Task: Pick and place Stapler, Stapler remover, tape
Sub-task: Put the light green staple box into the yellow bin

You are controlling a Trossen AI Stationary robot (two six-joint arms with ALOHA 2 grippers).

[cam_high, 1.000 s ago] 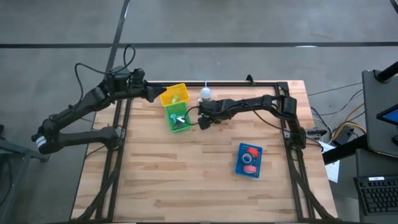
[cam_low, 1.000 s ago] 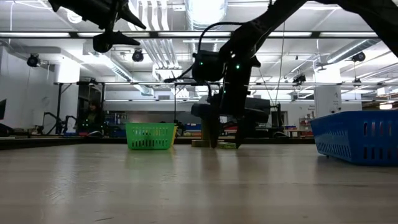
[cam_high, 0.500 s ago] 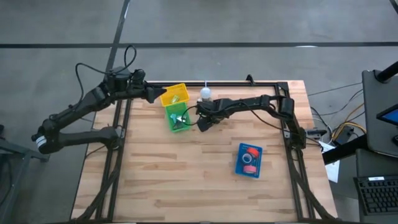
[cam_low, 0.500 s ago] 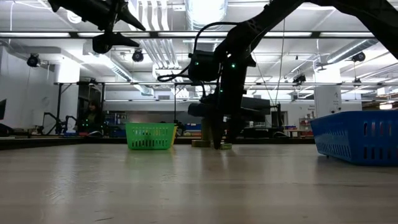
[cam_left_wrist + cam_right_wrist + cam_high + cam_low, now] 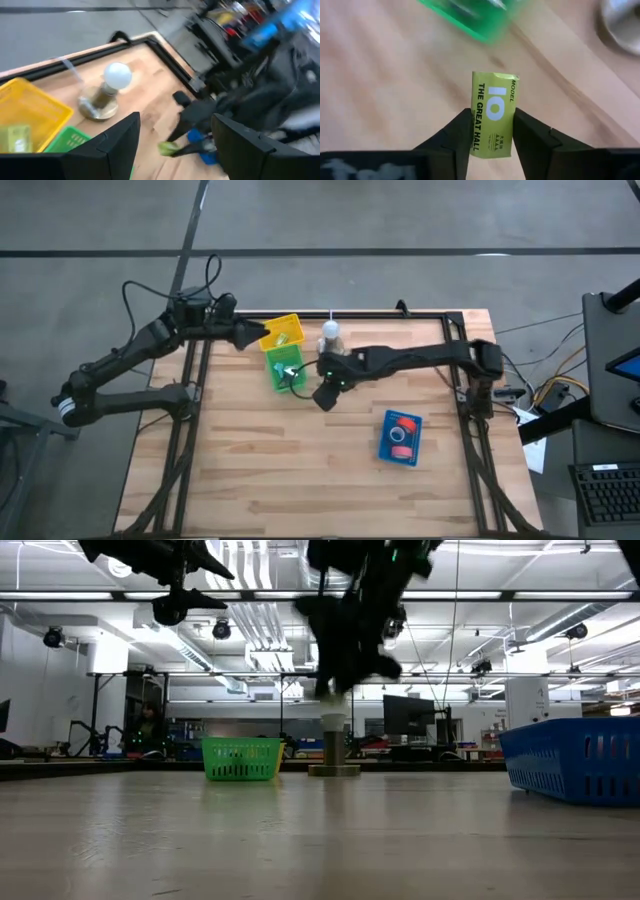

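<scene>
My right gripper (image 5: 325, 394) is shut on a small yellow-green box (image 5: 493, 111) printed "MODEL 10", above bare wood just right of the green tray (image 5: 285, 371). In the low view this gripper (image 5: 345, 652) hangs well above the table. My left gripper (image 5: 256, 333) hovers open over the yellow tray (image 5: 284, 331) at the far edge; its fingers (image 5: 118, 141) touch nothing. Red tape rolls (image 5: 405, 423) lie in the blue tray (image 5: 387, 448) on the table's right half. My right gripper pinches the box between its two fingers (image 5: 458, 134), one on each long side, near the box's lower end (image 5: 492, 146). The fingers lie along the box, coming from above. The box is lifted clear of the table.
A white bulb on a round metal stand (image 5: 330, 334) stands at the far edge, just right of the yellow tray. The green tray holds small items. A dark frame rail (image 5: 400, 313) runs along the far edge. Bare wood stretches across the near half.
My right gripper, which stood with its fingers down on the table beside the bulb stand, has shut on the yellow-green box and risen, drifting toward the near edge. The box is now lifted clear of the table.
</scene>
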